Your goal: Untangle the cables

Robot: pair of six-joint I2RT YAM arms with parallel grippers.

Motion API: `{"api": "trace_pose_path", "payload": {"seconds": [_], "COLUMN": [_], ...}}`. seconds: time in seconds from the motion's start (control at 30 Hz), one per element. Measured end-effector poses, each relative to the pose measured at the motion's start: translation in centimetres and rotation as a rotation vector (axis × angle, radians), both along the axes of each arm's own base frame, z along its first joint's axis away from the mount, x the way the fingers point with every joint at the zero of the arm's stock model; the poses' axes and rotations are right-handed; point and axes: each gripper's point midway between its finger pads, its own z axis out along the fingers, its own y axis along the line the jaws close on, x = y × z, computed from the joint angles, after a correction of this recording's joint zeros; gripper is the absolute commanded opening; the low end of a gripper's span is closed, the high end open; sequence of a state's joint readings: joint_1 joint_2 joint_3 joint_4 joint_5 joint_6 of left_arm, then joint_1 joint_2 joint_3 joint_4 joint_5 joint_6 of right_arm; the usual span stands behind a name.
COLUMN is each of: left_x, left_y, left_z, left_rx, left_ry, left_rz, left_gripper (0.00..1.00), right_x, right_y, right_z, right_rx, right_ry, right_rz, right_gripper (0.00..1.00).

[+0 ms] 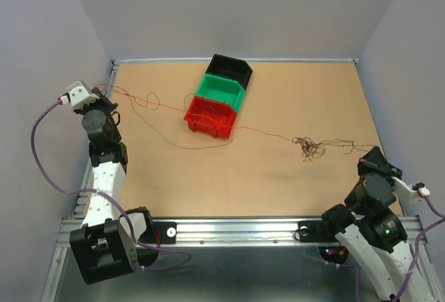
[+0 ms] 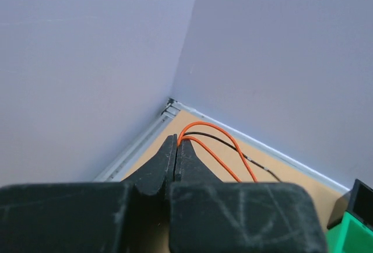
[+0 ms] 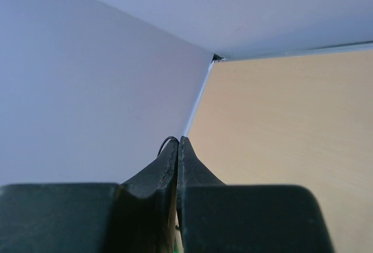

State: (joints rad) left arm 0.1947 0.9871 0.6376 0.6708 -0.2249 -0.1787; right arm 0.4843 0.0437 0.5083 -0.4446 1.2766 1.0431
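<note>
Left fingers (image 2: pixel 176 146) sat at the desk's (image 1: pixel 264 191) 10 o'clock edge. They were fully closed, pinching an orange loop (image 2: pixel 217 138) and a dark strand (image 2: pixel 230 146) right at the tips.

From there the cables (image 1: pixel 308 147) ran toward 3 o'clock. The orange line crossed over the red bin. A slack dark loop sagged toward 6.

The main knot was a small curly clump hanging in the air at 3 o'clock. Thin tails led on from it to the right fingers (image 3: pixel 178 146) at the 4 o'clock edge. Those were closed as well, with a sliver of dark wire peeking out at the tip.

Handling, my read:
- **Feel:** hair-thin, near weightless, limp along the runs, springy in the curls. No stiffness to push with, so pull only.
- **Risk:** probably slick in a pinch this fine and could slide out. A hard tug likely tightens the knot or snaps a strand.
- **Where to hold:** single strands at the ends or just outside the clump, never the clump itself. Watch for a snag on the red bin.
</note>
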Motion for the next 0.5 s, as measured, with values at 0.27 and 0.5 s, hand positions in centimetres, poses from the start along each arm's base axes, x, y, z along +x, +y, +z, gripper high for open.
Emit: {"api": "trace_pose_path", "payload": {"seconds": [0.27,0.5], "left_x": [-0.5,-2.1], "left_y": [1.2,-2.5], "left_z": [0.2,2.9], "left_rx": [-0.012,0.057], "left_ry": [-0.011,-0.123], "left_rz": [0.033,-0.146], "left_gripper": [0.00,0.00], "right_x": [-0.5,0.3], "right_y": [-0.7,0.0], "right_z": [-0.4,-0.9], "right_rx": [-0.010,-0.025], "right_ry": [0.022,0.059], "right_rz": [-0.044,-0.017], "right_gripper": [0.01,0.01]}}
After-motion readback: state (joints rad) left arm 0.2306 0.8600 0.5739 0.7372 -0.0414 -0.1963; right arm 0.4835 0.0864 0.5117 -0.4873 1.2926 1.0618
